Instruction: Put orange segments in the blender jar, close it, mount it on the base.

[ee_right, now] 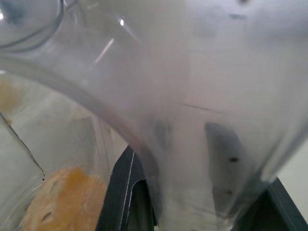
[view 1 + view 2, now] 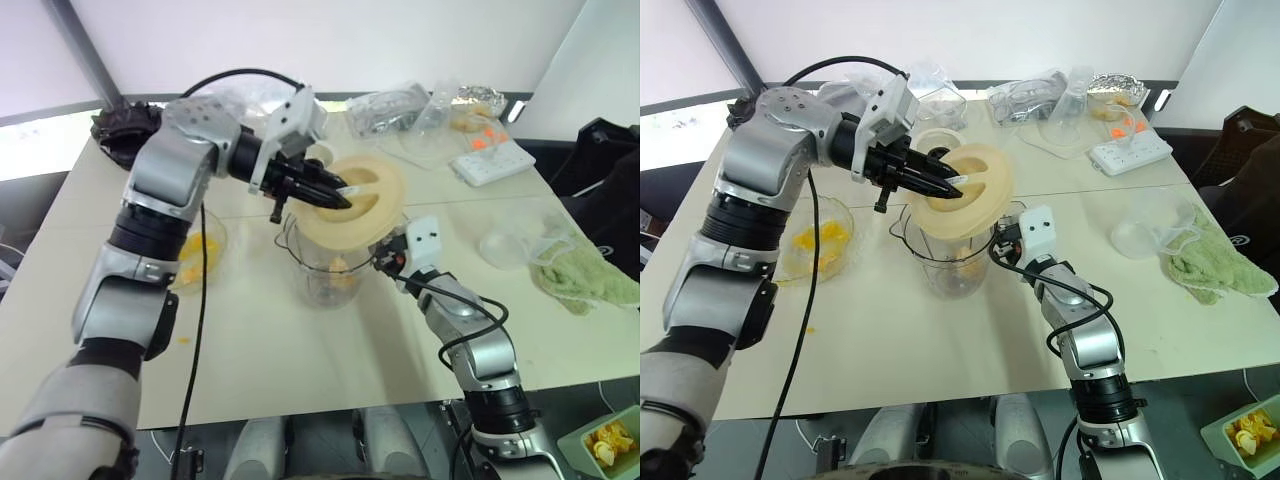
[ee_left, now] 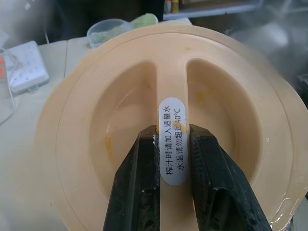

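Two robot arms work over a pale table (image 2: 300, 370). Left gripper (image 2: 335, 195) is clamped on the centre ridge of a round cream lid (image 2: 375, 205), holding it tilted just above the mouth of the clear blender jar (image 2: 325, 265). Right gripper (image 2: 385, 258) is closed around the jar's side handle, steadying it upright. A few orange segments (image 2: 340, 268) lie at the jar's bottom; more sit in a clear bowl (image 2: 200, 255) beside it. Cream base (image 2: 937, 140) stands further back, behind the lid. Because the lid is tilted, it may catch on the rim and seat crookedly, or push the jar over if pressed down unevenly
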### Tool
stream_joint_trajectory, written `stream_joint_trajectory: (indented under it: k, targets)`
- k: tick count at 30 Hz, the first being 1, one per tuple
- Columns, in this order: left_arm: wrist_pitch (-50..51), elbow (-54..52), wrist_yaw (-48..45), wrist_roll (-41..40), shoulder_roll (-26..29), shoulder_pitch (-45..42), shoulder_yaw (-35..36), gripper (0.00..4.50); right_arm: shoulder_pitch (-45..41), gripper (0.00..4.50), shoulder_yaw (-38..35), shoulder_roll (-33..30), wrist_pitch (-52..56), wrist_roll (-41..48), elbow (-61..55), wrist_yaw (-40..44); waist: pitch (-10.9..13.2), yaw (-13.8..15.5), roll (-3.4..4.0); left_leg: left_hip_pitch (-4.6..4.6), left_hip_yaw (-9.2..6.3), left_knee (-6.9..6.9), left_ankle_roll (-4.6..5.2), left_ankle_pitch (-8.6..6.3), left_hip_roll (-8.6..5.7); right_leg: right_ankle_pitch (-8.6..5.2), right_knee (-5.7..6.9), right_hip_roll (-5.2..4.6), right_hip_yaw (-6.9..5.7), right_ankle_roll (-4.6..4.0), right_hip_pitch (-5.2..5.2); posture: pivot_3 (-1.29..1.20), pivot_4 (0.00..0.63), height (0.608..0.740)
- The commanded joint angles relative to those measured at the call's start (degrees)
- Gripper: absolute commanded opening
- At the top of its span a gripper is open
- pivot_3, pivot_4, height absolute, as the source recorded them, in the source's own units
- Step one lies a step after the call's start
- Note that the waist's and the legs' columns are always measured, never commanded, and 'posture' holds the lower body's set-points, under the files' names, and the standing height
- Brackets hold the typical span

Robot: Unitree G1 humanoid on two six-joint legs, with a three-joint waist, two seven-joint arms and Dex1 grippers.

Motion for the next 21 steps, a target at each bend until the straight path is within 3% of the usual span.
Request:
stream_joint_trajectory:
  k: [1, 13, 21]
  targets:
    - [-1.2, -1.7, 0.9, 1.6, 1.3, 0.1, -0.8, 0.27, -0.8, 0.95, -0.5, 0.6, -1.7, -0.6, -0.8, -0.2, 0.0, 0.0, 0.00, 0.00, 0.00, 0.00, 0.00, 0.00, 0.00, 0.00, 0.00, 0.00, 0.00, 0.00, 0.00, 0.00, 0.150, 0.740]
    - [-6.2, 1.3, 1.3, 5.9, 3.2, 2.8, -5.1, 0.27, -1.0, 0.95, -1.7, 0.2, -2.3, -0.8, -0.5, 0.2, 0.0, 0.2, 0.01, 0.02, 0.01, 0.01, 0.00, 0.00, -0.01, 0.00, -0.01, -0.02, 0.00, 0.00, 0.04, 0.00, 0.150, 0.740]
    - [-1.1, -0.4, -0.7, 4.7, 4.4, 4.9, -6.7, 0.27, -0.7, 0.95, -2.2, 0.0, -2.5, -1.0, -0.7, 0.3, -0.1, 0.3, 0.03, 0.08, 0.01, 0.01, 0.00, 0.00, -0.02, 0.00, -0.01, -0.02, 0.00, 0.00, 0.13, 0.00, 0.150, 0.740]
